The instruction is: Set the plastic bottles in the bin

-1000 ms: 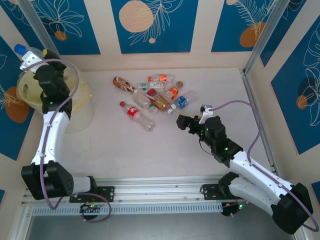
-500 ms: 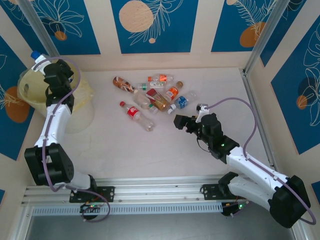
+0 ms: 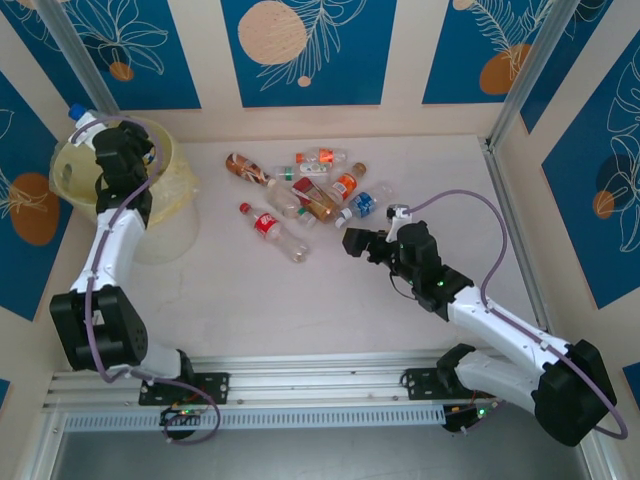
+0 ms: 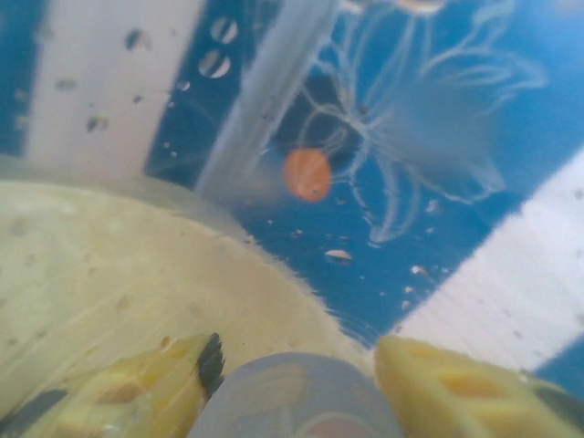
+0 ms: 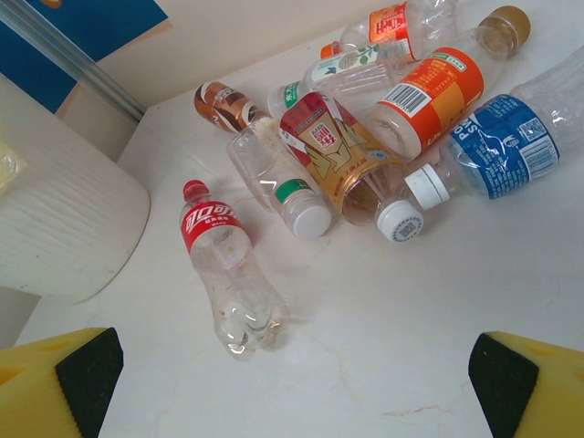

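Observation:
My left gripper [image 3: 92, 130] hangs over the bin [image 3: 168, 225], a pale-yellow bucket at the far left. A clear plastic bottle with a blue cap [image 3: 78, 117] sticks out between its fingers. In the left wrist view that bottle's round base [image 4: 292, 401] sits between the yellow fingers [image 4: 456, 388], above the bin's inside [image 4: 109, 274]; I cannot tell whether they still press it. My right gripper [image 3: 352, 243] is open and empty, just right of a red-label bottle [image 3: 270, 228] [image 5: 224, 265]. Several more bottles [image 3: 320, 185] lie in a heap behind it.
The heap holds an orange-label bottle [image 5: 424, 96] and a blue-label bottle [image 5: 502, 146], touching each other. The bin's wall [image 5: 55, 228] stands left of the red-label bottle. Patterned walls close the table at back and sides. Bare tabletop [image 3: 300, 310] lies in front.
The left arm has swung the blue-capped bottle right, over the bin's mouth, and the bin has shifted slightly right. The right gripper has crept left toward the bottles, still open.

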Controlling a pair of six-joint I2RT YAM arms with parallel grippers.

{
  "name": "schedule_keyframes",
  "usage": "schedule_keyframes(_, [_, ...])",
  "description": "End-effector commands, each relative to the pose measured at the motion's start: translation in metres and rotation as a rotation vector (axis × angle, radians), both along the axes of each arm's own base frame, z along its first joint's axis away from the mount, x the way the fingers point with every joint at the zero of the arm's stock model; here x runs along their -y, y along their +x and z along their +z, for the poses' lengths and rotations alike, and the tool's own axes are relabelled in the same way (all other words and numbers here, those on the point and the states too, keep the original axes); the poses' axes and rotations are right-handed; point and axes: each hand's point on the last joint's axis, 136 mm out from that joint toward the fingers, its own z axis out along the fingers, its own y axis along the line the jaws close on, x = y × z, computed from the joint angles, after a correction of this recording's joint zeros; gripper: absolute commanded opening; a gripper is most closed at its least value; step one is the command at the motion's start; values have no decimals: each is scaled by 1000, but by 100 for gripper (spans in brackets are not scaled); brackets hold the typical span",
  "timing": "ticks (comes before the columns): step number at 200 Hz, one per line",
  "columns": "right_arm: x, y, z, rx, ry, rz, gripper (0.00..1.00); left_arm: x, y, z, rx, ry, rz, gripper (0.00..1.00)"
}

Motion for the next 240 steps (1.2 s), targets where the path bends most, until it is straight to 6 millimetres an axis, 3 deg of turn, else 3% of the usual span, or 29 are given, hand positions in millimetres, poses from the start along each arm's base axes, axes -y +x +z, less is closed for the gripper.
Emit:
schedule_keyframes(1, [-4, 4, 19, 32, 44, 8, 100, -21, 5, -5, -51, 19, 137, 69])
schedule_keyframes(13, [-4, 3, 20, 31, 46, 11, 99, -22, 10, -9, -84, -3, 143, 87])
schedule_keyframes(30, [-3, 3, 19, 27, 47, 5, 99, -17, 15, -9, -101, -33, 109, 100])
schedule_keyframes(73, [-3, 2, 19, 26, 54, 5, 99, -6, 2, 13, -43, -54, 56, 100])
schedule_keyframes(136, [-3, 2, 17, 24, 55, 3, 99, 38, -18, 40, -67, -10, -127, 100])
schedule_keyframes(164, [-2, 3, 16, 33, 43, 1, 100, 76, -27, 54, -88, 67, -202, 100])
schedule_keyframes(195, [-4, 2, 12, 81, -21, 48, 100, 137, -36, 60, -119, 169, -302, 100])
schedule_keyframes(219, [-1, 1, 10, 94, -24, 34, 100, 185, -40, 50, -135, 171, -395, 100])
schedule_keyframes(240, [3, 2, 7, 98, -31, 17, 100, 223, -41, 29, -179, 176, -459, 100])
